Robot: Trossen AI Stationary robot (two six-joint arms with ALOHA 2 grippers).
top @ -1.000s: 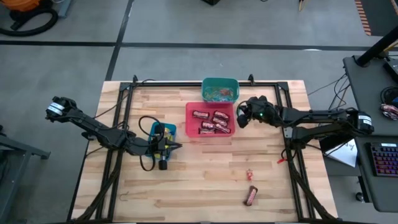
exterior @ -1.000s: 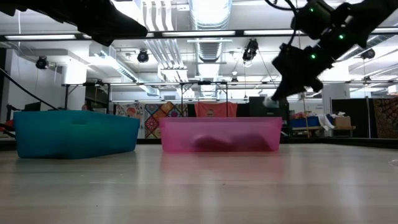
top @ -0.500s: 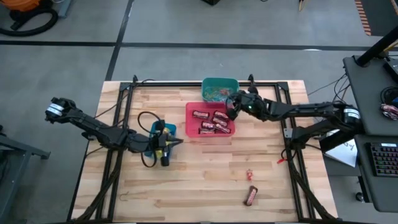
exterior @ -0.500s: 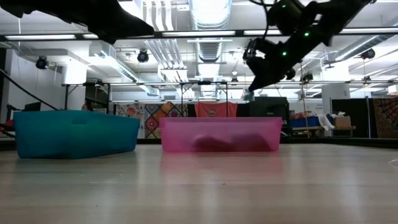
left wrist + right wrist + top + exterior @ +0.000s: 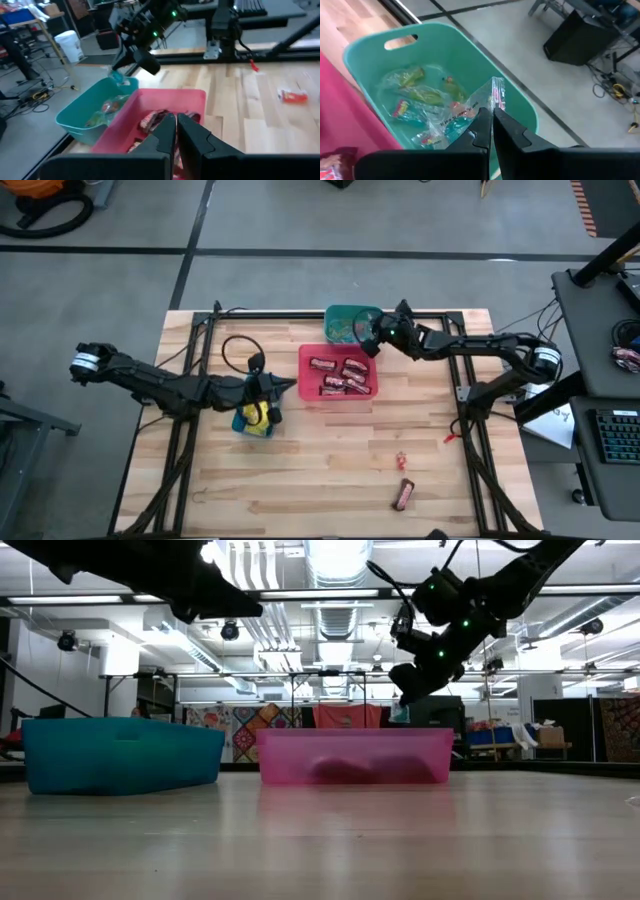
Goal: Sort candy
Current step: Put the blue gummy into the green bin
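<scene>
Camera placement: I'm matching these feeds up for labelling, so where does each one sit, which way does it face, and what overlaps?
High view: overhead, straight down on the table; both arms show.
Low view: table-top height, level toward the room; red bin ahead, both arms overhead.
Left wrist view: behind the shut left end effector, facing the red bin.
Right wrist view: over the teal bin; right end effector pinches a clear wrapped candy.
Shared: all four show the teal bin.
</scene>
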